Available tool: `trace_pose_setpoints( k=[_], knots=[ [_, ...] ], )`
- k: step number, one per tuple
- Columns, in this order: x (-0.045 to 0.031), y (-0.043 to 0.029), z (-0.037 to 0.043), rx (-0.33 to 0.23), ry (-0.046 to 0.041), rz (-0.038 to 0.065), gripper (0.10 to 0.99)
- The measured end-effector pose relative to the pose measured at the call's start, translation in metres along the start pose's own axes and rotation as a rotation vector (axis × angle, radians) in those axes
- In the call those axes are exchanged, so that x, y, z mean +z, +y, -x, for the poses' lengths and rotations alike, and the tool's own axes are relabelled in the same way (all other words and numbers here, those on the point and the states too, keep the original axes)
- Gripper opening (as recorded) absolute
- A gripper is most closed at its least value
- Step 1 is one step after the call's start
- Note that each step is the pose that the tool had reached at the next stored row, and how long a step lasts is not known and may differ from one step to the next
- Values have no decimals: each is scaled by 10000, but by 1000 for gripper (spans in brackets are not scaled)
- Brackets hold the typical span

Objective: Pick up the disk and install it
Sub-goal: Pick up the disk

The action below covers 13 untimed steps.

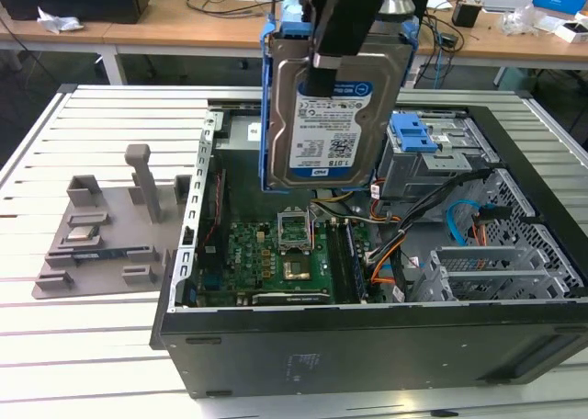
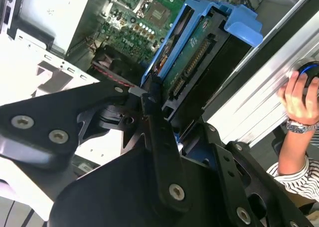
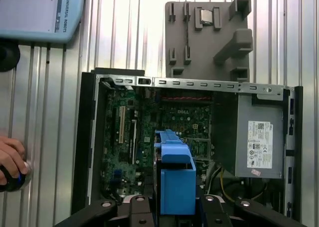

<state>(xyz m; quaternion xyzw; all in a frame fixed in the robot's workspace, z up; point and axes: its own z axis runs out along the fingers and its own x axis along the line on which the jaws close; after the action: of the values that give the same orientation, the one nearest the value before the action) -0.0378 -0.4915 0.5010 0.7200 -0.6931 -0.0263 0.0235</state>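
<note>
The disk (image 1: pixel 335 125) is held upright, clamped in the gripper (image 1: pixel 323 65), above the open computer case (image 1: pixel 367 350) (presumably to clear its boards).

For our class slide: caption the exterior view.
The pincer holds the disk upright above the open computer case, motherboard exposed below.

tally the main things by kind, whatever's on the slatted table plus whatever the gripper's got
disk, clamped in the gripper above the case: 1
open computer case: 1
grey fixture plate, beside the case: 1
total: 3
</note>
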Motion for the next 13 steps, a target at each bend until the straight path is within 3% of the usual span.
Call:
trace_pose_setpoints(
  k=[2, 13],
  knots=[
    [-6, -86, -4, 0, 0, 2, 365],
    [-27, -386, -19, 0, -1, 10, 365]
  ],
)
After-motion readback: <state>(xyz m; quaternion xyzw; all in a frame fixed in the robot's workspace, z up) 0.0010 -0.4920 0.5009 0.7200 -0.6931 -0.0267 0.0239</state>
